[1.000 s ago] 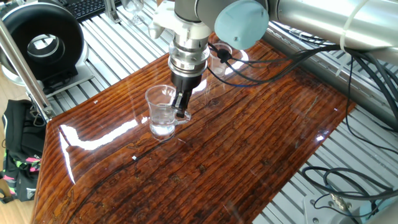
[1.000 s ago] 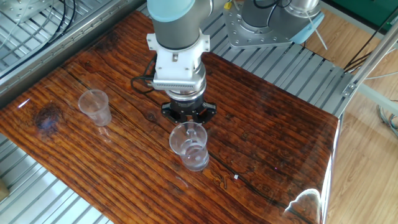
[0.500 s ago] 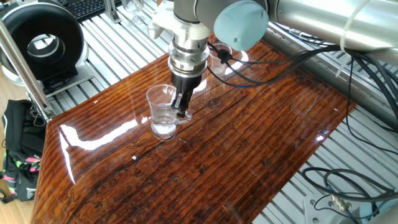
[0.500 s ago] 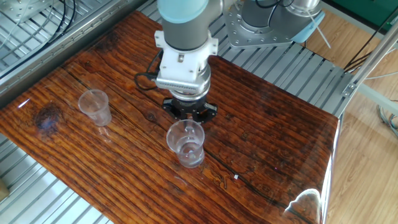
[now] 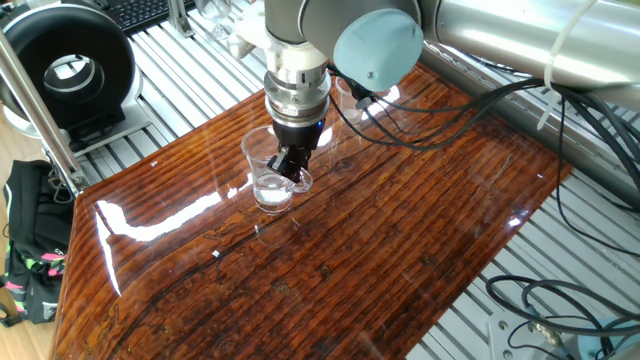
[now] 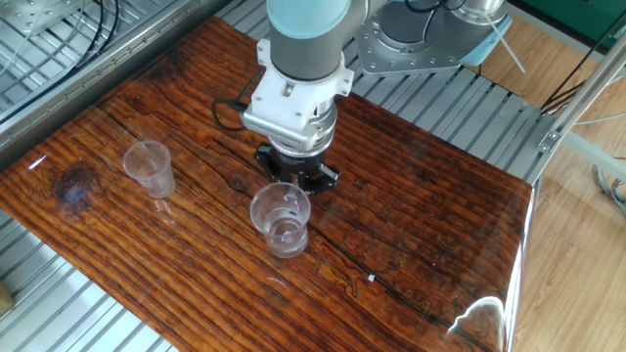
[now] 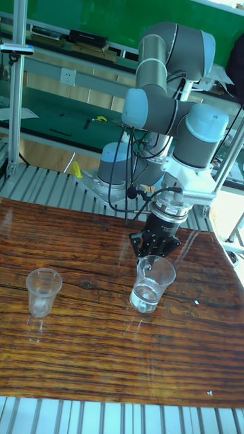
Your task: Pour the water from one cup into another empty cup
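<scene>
One cup (image 5: pixel 270 172), a clear glass mug, hangs slightly tilted just over the wooden table (image 5: pixel 400 230). My gripper (image 5: pixel 297 168) is shut on its side handle. A little water (image 5: pixel 272 190) lies in its bottom. From the other side the mug (image 6: pixel 281 221) sits below my gripper (image 6: pixel 297 186), and the empty cup (image 6: pixel 149 168) stands upright to its left, well apart. In the tall view the mug (image 7: pixel 152 281) is right of the small cup (image 7: pixel 43 291), under my gripper (image 7: pixel 156 253). The small cup (image 5: pixel 353 93) is partly hidden behind the arm.
A black round device (image 5: pixel 70 68) and a black bag (image 5: pixel 27 250) sit off the table's left side. Cables (image 5: pixel 560 290) trail past the right edge. Metal slats (image 6: pixel 59 293) surround the table, and the robot base (image 6: pixel 421 34) stands behind it.
The gripper has lifted the mug by its handle a little and moved it slightly toward the small cup, and the mug now leans a little more.
</scene>
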### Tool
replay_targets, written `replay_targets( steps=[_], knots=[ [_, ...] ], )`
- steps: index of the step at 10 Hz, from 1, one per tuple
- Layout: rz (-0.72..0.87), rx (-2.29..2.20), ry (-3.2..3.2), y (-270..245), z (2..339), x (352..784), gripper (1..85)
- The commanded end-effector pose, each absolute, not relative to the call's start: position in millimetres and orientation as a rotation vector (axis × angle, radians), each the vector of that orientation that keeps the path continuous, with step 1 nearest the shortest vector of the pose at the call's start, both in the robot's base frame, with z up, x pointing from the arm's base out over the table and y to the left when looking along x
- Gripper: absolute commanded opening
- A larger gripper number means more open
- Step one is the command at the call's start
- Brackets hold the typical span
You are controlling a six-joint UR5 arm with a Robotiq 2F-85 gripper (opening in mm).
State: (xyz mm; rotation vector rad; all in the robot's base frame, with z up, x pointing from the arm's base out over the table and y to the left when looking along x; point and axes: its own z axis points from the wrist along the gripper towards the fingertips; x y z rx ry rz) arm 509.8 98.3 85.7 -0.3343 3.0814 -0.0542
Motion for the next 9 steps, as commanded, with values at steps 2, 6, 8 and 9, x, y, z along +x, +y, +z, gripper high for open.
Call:
replay_targets(
  steps=[2, 6, 8, 9],
  knots=[
    [-0.038, 0.084, 3.116, 98, 89, 503, 1.7],
    [-0.079, 0.401, 3.053, 86, 91, 510, 1.7],
    [-0.002, 0.527, 3.052, 101, 93, 506, 1.7],
    [0.043, 0.595, 3.057, 111, 94, 502, 1.7]
  ],
)
